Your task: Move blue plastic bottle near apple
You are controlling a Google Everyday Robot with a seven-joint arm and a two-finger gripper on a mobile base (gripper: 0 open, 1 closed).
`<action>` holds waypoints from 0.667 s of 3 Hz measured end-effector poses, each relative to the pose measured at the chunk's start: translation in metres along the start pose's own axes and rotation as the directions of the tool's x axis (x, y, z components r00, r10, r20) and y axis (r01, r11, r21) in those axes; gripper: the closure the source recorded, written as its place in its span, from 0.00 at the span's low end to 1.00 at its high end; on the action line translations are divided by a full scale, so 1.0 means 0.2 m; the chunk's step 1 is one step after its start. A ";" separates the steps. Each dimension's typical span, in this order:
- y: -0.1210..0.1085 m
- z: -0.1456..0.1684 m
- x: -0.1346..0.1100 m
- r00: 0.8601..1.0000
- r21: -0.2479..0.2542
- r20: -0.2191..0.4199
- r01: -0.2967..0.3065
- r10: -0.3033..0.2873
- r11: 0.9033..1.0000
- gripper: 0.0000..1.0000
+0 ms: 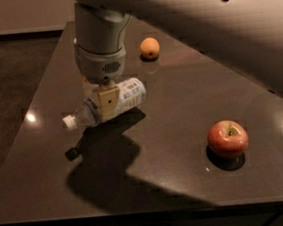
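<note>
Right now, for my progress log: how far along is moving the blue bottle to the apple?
Done: the gripper is around the blue plastic bottle, held sideways off the table, shadow beneath. In hand: the carry. Left: crossing to the apple, which lies well apart, and setting the bottle down.
</note>
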State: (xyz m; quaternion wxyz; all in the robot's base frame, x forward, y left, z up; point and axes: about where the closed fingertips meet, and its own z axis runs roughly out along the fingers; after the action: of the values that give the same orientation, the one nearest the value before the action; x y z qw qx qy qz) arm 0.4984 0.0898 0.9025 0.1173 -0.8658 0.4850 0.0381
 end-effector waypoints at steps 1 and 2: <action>0.04 0.07 0.00 0.997 -0.022 -0.064 0.035 -0.037 0.999 0.59; 0.07 0.12 -0.02 0.993 -0.041 -0.095 0.071 -0.075 0.997 0.36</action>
State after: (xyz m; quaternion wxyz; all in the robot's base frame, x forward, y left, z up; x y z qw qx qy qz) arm 0.4859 0.0927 0.8769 0.0785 -0.8857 0.4575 0.0009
